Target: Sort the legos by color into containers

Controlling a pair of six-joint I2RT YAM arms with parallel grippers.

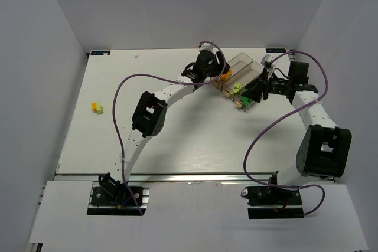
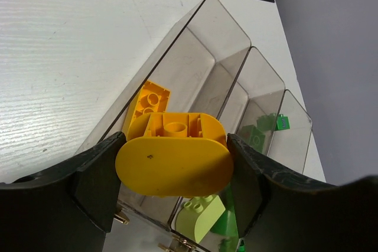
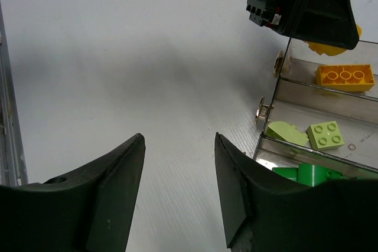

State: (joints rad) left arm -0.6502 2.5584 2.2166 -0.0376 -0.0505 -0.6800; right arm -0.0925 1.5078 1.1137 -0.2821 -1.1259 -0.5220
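Rounded brick [image 2: 174, 169] in the left gripper [image 2: 175, 149]: orange-yellow, plain, one small dark speck. Both left and right gripper [image 3: 178, 146]: matt black fingers. Bins [image 2: 204, 39]: clear smoky grey-brown plastic. Studded brick [image 2: 150, 100] in the first bin: orange-yellow. Second bin's bricks [image 3: 325, 135]: pale lime. Third bin's bricks [image 3: 307, 175]: bright green, possibly darker than they read through the tinted wall. Table [image 1: 177, 140]: white, faintly ribbed. Cables [image 1: 118, 101]: purple. Loose pair [image 1: 97, 108] on the table: orange-yellow and lime
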